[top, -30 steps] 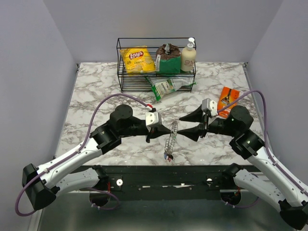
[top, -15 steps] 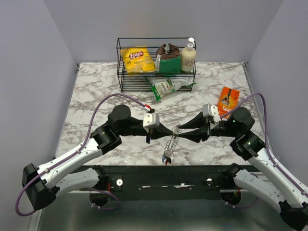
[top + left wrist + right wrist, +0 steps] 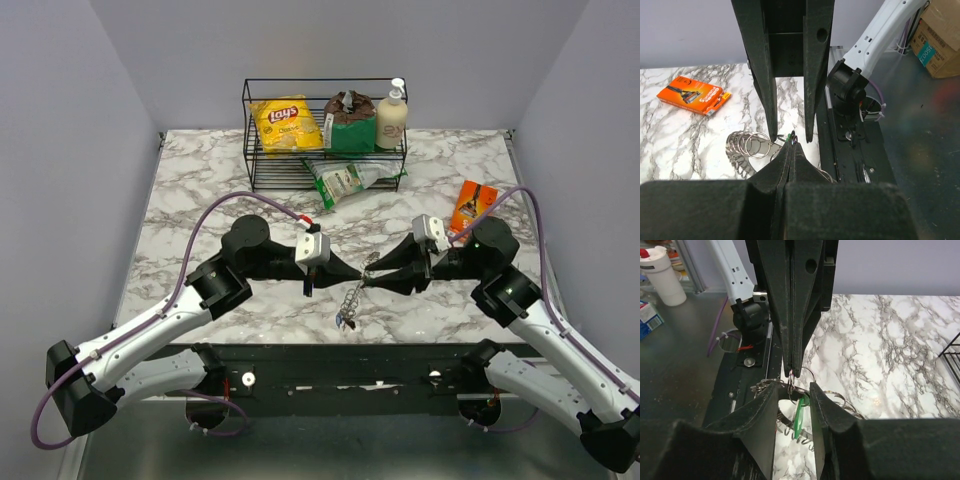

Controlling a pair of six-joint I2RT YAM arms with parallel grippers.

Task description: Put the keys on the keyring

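Part of keyring [image 3: 746,149] coils hidden behind left claw [image 3: 792,145]; green key [image 3: 800,416] edge hidden by right claw [image 3: 792,388].

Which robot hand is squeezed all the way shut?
The left gripper. Its fingers are pinched together on the keyring; the right gripper has a gap between its fingers, with the green key in it.

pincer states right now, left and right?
Left pincer: shut, pinching the keyring.
Right pincer: open, jaws either side of the green key, not clamped on it.
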